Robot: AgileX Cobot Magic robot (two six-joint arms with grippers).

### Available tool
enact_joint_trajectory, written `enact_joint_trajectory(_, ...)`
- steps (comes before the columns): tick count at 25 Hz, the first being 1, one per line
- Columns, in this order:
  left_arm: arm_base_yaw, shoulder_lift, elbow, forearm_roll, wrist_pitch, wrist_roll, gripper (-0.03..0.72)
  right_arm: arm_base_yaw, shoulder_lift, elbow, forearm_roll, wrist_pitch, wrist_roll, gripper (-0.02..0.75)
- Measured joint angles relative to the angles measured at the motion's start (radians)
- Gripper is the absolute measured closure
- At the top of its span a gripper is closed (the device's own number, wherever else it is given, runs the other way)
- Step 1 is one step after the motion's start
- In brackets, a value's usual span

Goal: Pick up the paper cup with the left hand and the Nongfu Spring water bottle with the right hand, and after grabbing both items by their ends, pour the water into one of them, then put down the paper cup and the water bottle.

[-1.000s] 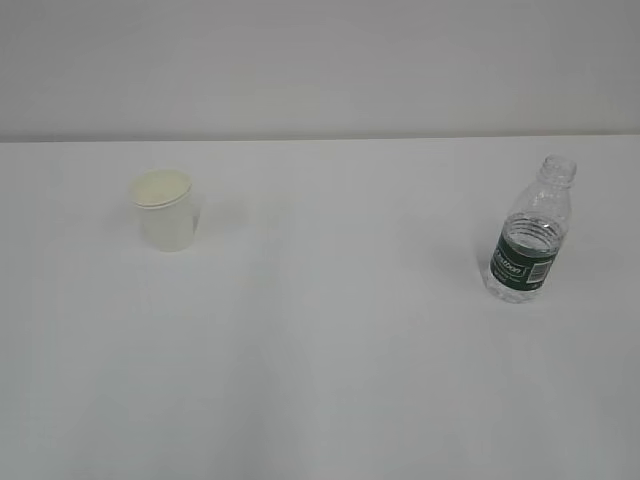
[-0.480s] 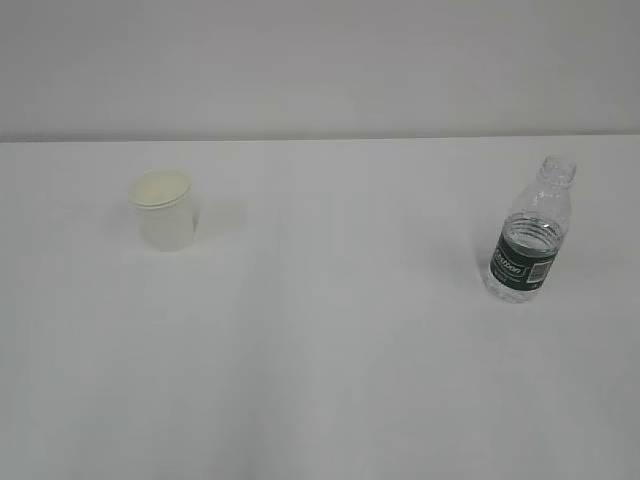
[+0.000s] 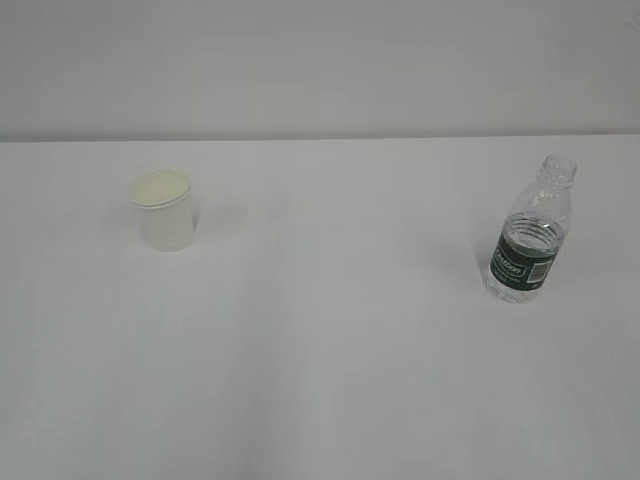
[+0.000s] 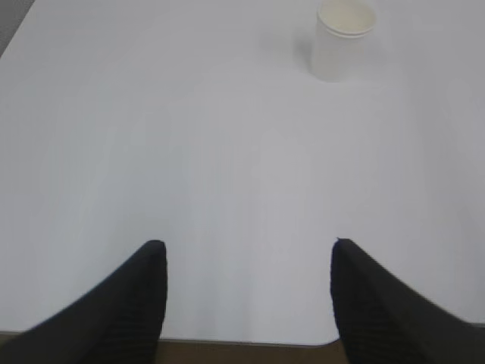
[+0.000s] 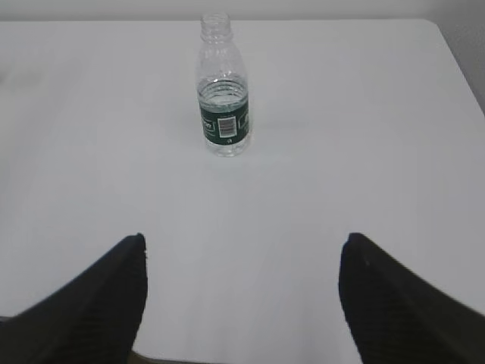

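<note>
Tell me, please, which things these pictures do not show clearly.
- Paper cup contents: its inside is too pale to judge in the exterior and left wrist views.
- Water bottle label print: too small in the right wrist view.
- Left tool and right tool: cut off by the bottom edge; absent from the exterior view.

White print and a barcode patch were seen on the dark green label [image 5: 224, 124] of the Nongfu Spring water bottle [image 3: 530, 234], but honestly no word could be made out.
</note>
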Motion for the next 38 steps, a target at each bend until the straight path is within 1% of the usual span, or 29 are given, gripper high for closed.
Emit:
enact_joint_trajectory(5, 0.000, 0.028, 0.000, -0.001, -0.025, 0.000, 0.204, 0.000, 0.004, -0.028, 0.024, -0.028, -0.063, 0.150)
enact_joint_trajectory(18, 0.000, 0.030, 0.000, -0.021, -0.054, 0.000, 0.204, 0.000, 0.006, -0.030, 0.026, -0.050, -0.072, 0.150)
enact_joint_trajectory(21, 0.000, 0.054, -0.016, -0.027, -0.058, 0.000, 0.204, 0.000, 0.013, -0.030, 0.026, -0.053, -0.072, 0.150)
enact_joint_trajectory(28, 0.000, 0.143, -0.059, -0.039, -0.084, 0.003, 0.204, 0.000, 0.138, -0.048, 0.041, -0.057, -0.074, 0.150)
enact_joint_trajectory(38, 0.000, 0.243, -0.062, -0.068, -0.139, 0.011, 0.204, 0.000, 0.270, -0.052, 0.047, -0.146, -0.078, 0.150)
